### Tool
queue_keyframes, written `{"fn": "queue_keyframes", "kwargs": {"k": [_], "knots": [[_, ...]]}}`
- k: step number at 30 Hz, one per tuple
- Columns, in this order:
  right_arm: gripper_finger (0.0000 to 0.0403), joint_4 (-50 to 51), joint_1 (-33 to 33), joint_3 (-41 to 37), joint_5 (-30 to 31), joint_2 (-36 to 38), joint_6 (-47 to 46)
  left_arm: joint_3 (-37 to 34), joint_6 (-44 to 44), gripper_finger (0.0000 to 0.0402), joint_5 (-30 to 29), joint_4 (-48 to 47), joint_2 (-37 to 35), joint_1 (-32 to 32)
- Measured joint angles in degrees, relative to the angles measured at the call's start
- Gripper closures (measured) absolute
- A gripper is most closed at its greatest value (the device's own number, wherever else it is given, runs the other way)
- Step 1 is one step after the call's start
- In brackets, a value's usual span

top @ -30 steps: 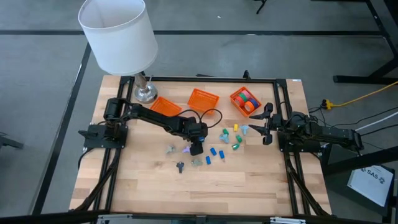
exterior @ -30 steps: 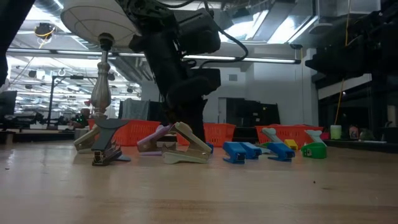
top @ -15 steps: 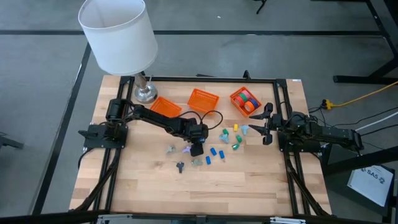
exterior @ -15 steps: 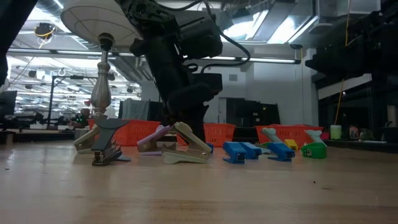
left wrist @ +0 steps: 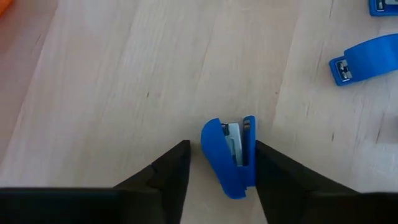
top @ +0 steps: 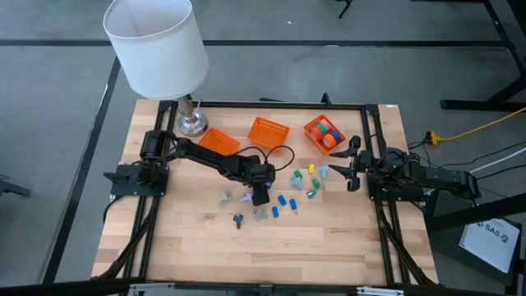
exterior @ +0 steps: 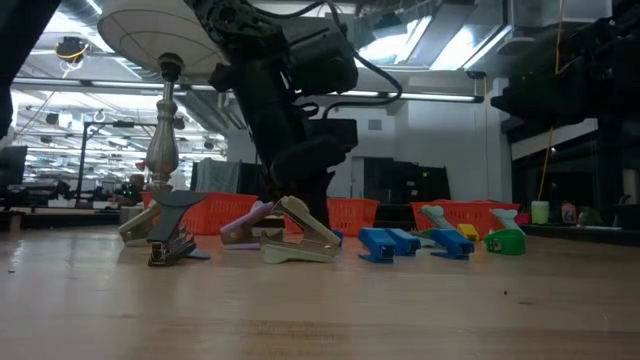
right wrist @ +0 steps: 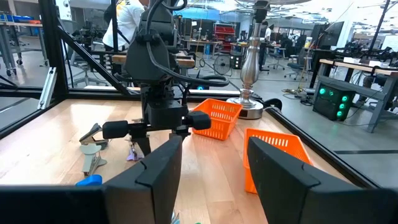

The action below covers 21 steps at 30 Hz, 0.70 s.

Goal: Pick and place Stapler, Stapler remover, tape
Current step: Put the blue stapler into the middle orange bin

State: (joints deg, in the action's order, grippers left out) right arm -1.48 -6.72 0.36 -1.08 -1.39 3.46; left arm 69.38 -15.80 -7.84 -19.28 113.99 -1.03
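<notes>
A small blue stapler (left wrist: 227, 155) lies on its side on the wooden table, between the two fingers of my left gripper (left wrist: 221, 163), which stands open and points steeply down at the table's middle (top: 260, 199). More blue staplers (top: 284, 204) lie just to its right. Grey, black and purple staple removers (top: 237, 219) lie to its left and near side. Tape rolls (top: 328, 131) sit in the far-right orange basket (top: 312, 130). My right gripper (top: 353, 164) waits open and level at the table's right edge. My left gripper comes from above, slanting down, with its fingers along the stapler's length. One finger (left wrist: 268, 167) lies against one long side of the stapler (left wrist: 250, 146). The other finger (left wrist: 179, 163) stands a small gap off the opposite side. The stapler rests on the table.
Two more orange baskets (top: 269, 130) (top: 218, 141) stand along the far edge, beside a lamp with a white shade (top: 156, 45) at the far left. Green and yellow staplers (top: 313, 185) lie toward the right arm. The near third of the table (top: 271, 255) is bare wood.
</notes>
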Motion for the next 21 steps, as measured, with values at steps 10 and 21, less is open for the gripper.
{"fn": "queue_keyframes", "kwargs": {"k": [10,21], "knots": [[0.0214,-0.01,0.00,0.00,0.00,0.00,0.02,-0.34,0.03,0.0324,-0.17,-1.27,-1.96,1.68],[0.0214,0.01,-0.02,-0.02,0.00,0.00,0.02,-0.30,0.88,0.0334,-2.22,-0.81,-5.36,4.36]]}}
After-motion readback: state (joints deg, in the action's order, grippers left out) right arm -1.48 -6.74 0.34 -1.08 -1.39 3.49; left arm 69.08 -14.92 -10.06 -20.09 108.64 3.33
